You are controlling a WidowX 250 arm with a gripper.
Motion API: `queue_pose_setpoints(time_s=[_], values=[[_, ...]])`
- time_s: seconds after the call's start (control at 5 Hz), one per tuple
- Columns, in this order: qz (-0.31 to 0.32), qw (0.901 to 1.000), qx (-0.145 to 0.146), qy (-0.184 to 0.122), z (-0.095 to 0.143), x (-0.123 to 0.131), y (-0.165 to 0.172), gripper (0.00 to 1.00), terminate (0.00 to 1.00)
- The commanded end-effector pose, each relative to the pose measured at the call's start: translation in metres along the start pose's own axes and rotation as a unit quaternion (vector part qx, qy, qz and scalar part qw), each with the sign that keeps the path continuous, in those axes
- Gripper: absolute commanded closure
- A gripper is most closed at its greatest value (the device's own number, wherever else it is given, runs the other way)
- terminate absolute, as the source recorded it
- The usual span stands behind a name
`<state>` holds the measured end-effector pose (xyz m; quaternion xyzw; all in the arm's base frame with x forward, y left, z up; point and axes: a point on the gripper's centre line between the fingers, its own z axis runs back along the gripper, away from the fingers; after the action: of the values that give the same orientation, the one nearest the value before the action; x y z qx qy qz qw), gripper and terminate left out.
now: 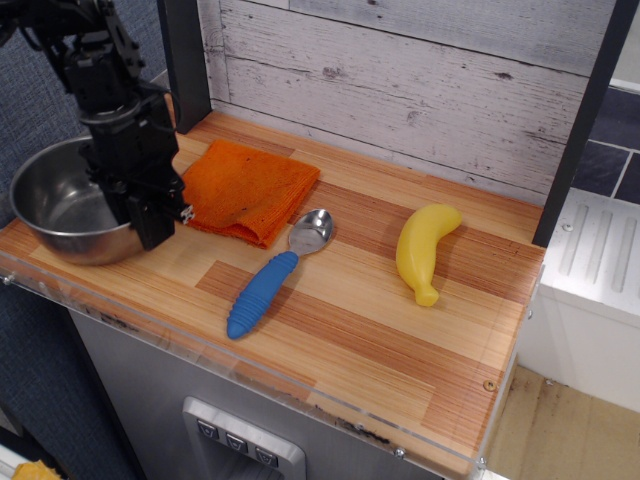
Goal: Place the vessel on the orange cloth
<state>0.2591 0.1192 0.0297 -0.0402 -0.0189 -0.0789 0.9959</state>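
The vessel, a shiny steel bowl (60, 205), is at the left end of the wooden counter, with its right side next to the orange cloth (250, 188). My black gripper (140, 215) comes down from above and is shut on the bowl's right rim, one finger inside and one finger (155, 228) outside. The outer finger stands at the cloth's left edge. The cloth lies folded and slightly rumpled near the back left.
A blue-handled spoon (265, 285) lies just right of the cloth, and a yellow banana (425, 250) lies further right. A dark post (185, 60) rises behind the cloth. A white plank wall (400, 70) closes the back. The counter's front edge (200, 335) is near.
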Motion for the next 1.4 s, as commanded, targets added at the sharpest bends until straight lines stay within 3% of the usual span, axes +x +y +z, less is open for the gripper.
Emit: queue_pose_setpoints(time_s=[0.0, 0.2, 0.4, 0.6, 0.8, 1.2], values=[[0.021, 0.9995, 0.012, 0.02, 0.038, 0.003, 0.005, 1.0, 0.0], [0.051, 0.9977, 0.044, 0.008, 0.089, -0.003, 0.01, 1.0, 0.0], [0.033, 0.9992, 0.023, 0.007, 0.099, 0.017, -0.007, 1.0, 0.0], [-0.002, 0.9997, -0.009, 0.025, 0.077, 0.046, -0.034, 1.0, 0.0], [-0.006, 0.9985, -0.051, 0.02, 0.058, 0.071, -0.054, 1.0, 0.0], [-0.006, 0.9981, -0.06, -0.005, 0.059, 0.105, -0.059, 1.0, 0.0]])
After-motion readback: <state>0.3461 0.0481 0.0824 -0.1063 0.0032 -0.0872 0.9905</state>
